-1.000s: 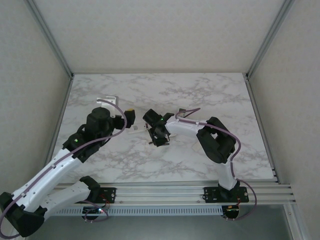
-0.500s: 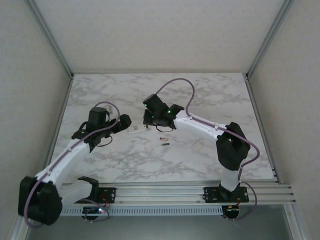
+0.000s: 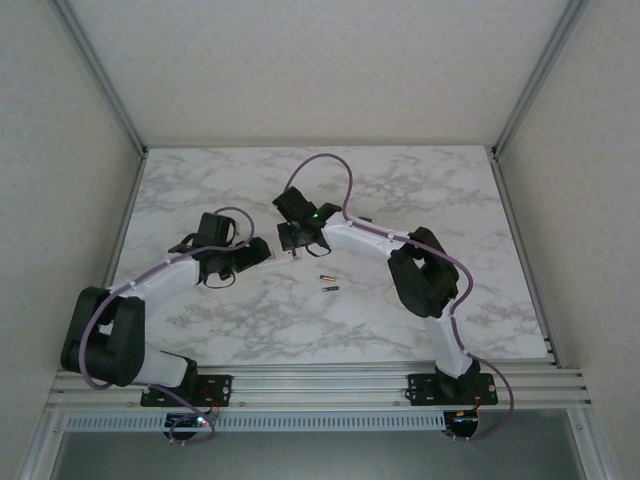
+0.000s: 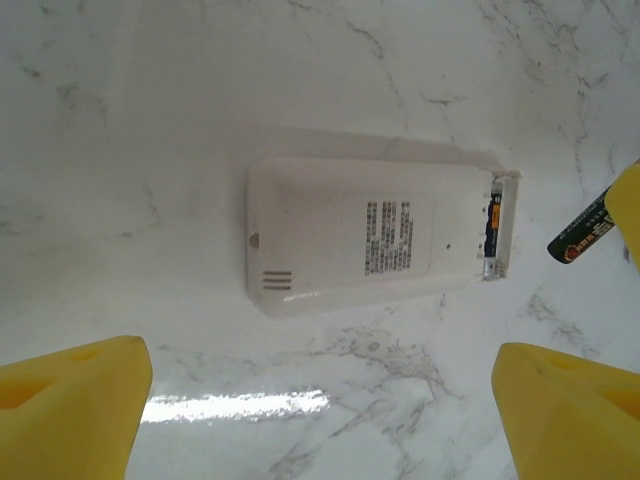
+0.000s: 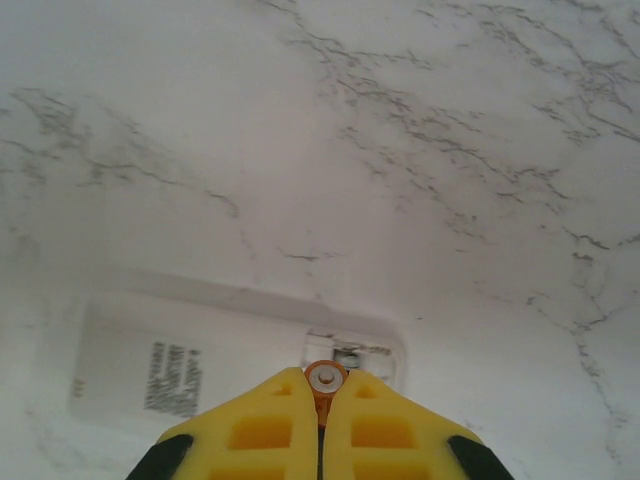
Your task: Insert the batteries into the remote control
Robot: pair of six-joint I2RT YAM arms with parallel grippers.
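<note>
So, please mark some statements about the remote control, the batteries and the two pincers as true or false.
1. The right pincer is shut on a battery. True.
2. The left pincer grips the remote control. False: it is open, its fingers apart from the remote.
3. Two loose batteries lie on the table. True.
4. The remote control lies buttons up. False: its labelled back faces up, the battery compartment open.

Lab test cell, aluminium-framed white walls (image 3: pixel 320 70) (marble-print tabletop (image 3: pixel 450 200))
</note>
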